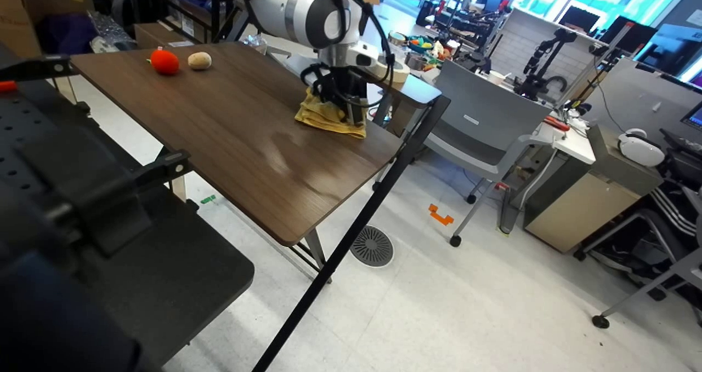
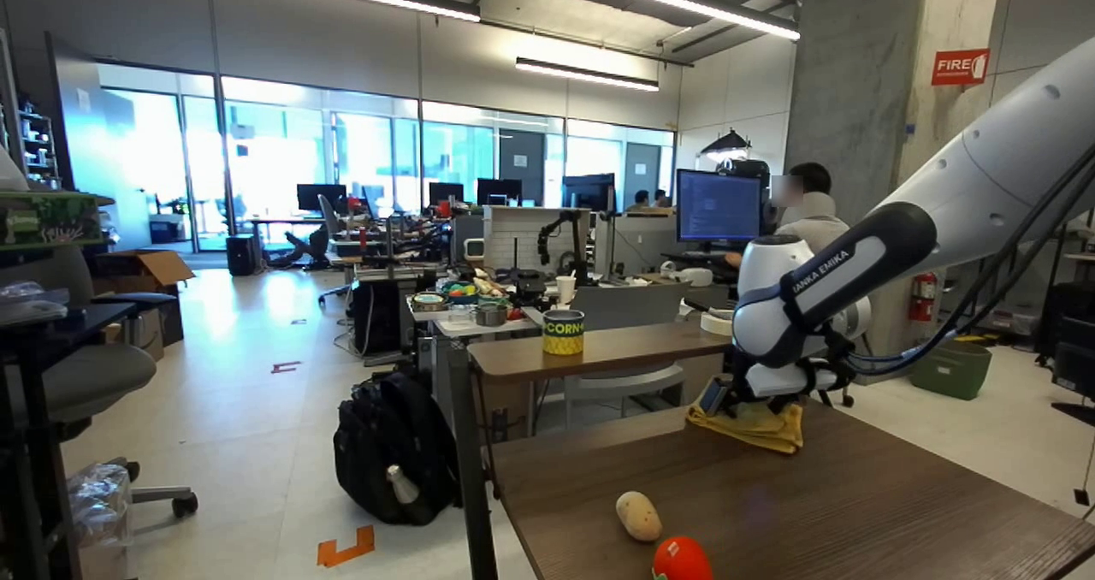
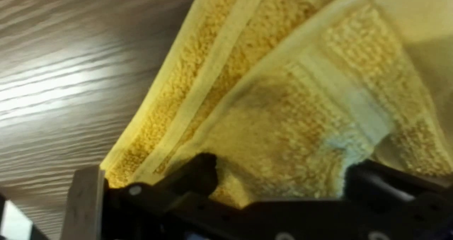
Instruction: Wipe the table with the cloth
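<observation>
Where the white robot arm (image 2: 984, 156) bends low over the table (image 1: 219, 125), its black gripper (image 2: 749, 402) stands with its fingers (image 1: 356, 111) wide apart at the mustard-yellow cloth (image 1: 319, 117), folded fabric showing in the gap between them. Whether the tips press on it, I cannot tell. The cloth lies on the table close to one long edge, its layers slightly fanned rather than squared; the wrist view shows terry texture, flat woven bands and, beside them, a stretch of the table's wood grain bright with glare.

Near a corner at the table's end well apart from the cloth, a red tomato-shaped item (image 1: 165, 62) and a beige potato-shaped item (image 1: 199, 61) rest just beside each other in both exterior views. Beyond the table's long edge, a narrow brown surface (image 2: 642, 346) bears a can marked CORN (image 2: 563, 335) and a pale roll (image 2: 715, 323). Farther from the table on that side stands a grey chair (image 1: 482, 114). A black backpack (image 2: 398, 443) sits on the floor off the table's end. Set in the floor by another table corner is a round grey vent (image 1: 372, 246).
</observation>
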Robot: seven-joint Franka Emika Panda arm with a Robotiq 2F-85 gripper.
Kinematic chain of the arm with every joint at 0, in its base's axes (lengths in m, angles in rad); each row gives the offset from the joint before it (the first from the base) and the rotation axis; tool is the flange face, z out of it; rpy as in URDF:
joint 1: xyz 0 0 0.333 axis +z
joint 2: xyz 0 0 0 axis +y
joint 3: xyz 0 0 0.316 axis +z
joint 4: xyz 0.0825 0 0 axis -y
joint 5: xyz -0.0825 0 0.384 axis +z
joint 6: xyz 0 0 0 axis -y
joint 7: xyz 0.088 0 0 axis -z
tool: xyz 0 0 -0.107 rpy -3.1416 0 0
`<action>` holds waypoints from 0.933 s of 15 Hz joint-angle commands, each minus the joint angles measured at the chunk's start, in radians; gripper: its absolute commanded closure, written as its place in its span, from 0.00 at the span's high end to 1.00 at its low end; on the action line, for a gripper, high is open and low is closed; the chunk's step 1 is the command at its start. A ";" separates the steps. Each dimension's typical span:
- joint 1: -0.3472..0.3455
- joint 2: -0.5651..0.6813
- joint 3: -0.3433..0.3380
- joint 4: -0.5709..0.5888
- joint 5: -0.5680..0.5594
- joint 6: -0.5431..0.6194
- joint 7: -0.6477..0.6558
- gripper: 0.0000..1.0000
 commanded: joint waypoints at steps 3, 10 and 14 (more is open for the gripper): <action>-0.086 0.111 -0.086 0.086 -0.087 -0.042 -0.069 1.00; -0.125 -0.088 0.064 -0.250 -0.093 0.287 -0.469 1.00; -0.197 -0.192 0.186 -0.442 -0.122 0.424 -0.706 1.00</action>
